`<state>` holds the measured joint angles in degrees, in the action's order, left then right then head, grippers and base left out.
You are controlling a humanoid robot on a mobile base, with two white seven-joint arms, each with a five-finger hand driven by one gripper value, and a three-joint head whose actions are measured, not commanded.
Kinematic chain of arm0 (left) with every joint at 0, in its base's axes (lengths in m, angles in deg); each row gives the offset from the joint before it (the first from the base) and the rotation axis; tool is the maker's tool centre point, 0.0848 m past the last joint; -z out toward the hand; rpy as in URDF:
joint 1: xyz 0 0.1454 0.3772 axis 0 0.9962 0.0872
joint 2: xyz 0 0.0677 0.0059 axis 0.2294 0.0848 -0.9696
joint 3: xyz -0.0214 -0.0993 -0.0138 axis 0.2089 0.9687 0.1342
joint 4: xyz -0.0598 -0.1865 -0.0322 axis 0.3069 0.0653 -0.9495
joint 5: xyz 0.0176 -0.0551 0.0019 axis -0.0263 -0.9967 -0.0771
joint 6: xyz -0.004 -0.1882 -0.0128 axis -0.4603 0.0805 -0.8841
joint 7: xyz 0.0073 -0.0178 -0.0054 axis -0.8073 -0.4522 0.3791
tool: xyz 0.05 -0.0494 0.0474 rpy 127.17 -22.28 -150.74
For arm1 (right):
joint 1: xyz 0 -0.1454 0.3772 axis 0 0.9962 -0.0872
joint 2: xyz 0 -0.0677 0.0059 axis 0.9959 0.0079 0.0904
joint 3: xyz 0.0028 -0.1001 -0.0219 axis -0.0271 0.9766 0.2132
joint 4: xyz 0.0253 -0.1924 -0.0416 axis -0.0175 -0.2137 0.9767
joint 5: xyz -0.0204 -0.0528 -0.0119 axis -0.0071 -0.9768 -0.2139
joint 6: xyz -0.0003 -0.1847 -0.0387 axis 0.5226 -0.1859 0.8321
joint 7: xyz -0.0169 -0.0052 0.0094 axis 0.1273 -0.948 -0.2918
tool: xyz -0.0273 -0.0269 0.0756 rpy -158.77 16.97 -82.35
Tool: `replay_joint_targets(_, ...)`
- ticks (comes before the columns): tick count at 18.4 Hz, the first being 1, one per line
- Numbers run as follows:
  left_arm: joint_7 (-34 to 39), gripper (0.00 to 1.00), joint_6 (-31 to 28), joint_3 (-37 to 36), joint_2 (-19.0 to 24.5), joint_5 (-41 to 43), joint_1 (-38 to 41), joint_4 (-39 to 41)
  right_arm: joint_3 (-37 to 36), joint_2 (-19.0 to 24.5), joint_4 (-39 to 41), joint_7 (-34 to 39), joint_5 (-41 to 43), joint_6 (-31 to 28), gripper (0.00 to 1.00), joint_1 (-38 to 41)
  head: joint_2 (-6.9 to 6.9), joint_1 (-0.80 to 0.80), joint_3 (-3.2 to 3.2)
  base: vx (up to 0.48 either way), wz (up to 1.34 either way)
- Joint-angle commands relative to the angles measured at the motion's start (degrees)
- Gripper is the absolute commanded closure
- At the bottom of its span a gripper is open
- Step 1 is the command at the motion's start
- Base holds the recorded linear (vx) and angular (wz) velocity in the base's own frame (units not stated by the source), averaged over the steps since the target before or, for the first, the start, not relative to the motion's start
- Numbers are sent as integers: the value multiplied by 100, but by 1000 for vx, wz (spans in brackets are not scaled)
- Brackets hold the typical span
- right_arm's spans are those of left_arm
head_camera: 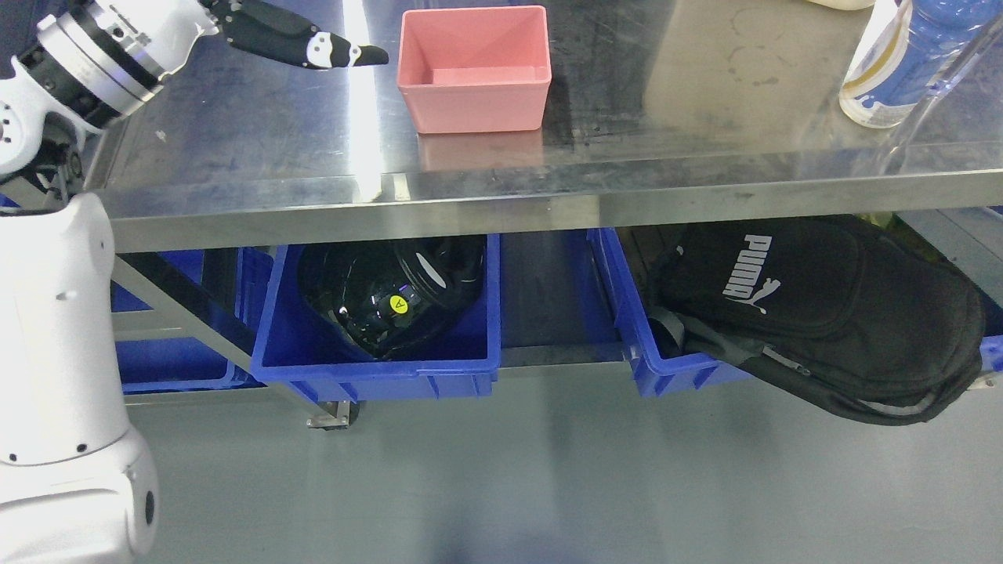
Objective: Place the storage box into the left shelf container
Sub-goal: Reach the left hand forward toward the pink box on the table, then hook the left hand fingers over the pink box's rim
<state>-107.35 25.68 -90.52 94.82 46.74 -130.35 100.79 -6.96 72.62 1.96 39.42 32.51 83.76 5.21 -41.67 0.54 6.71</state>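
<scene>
Pink plastic forms the storage box [473, 69], which is set upright and empty on the steel bench [258, 133], toward its near edge. The left hand [294, 37] is held above the bench just left of the box, apart from it, with its dark fingers extended and nothing grasped. Under the bench, a blue shelf container [376, 356] at left is filled by a black object, while a black bag [815, 313] is draped over another blue bin [666, 368] at right.
</scene>
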Motion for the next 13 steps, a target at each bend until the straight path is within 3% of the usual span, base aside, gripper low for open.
replay_joint_targets(1, -341, 2, -552, -2111, 521, 795, -851, -689, 1, -100, 100, -38, 123, -2, 0, -27, 0, 0, 0, 0, 0)
replay_joint_targets(3, -499, 3, -941, -2314, 222, 796, -1124, -830, 1, -100, 100, -38, 123, -2, 0, -18, 0, 0, 0, 0, 0)
replay_joint_targets(7, -860, 7, -977, -2745, -472, 813, -1634, -1515, 1, -100, 100, -38, 123, 7, 0, -18, 0, 0, 0, 0, 0)
replay_joint_targets(13, -895, 6, -977, -3141, -798, 1453, -1855, -2465, 1, -100, 100, -38, 123, -2, 0, -18, 0, 0, 0, 0, 0)
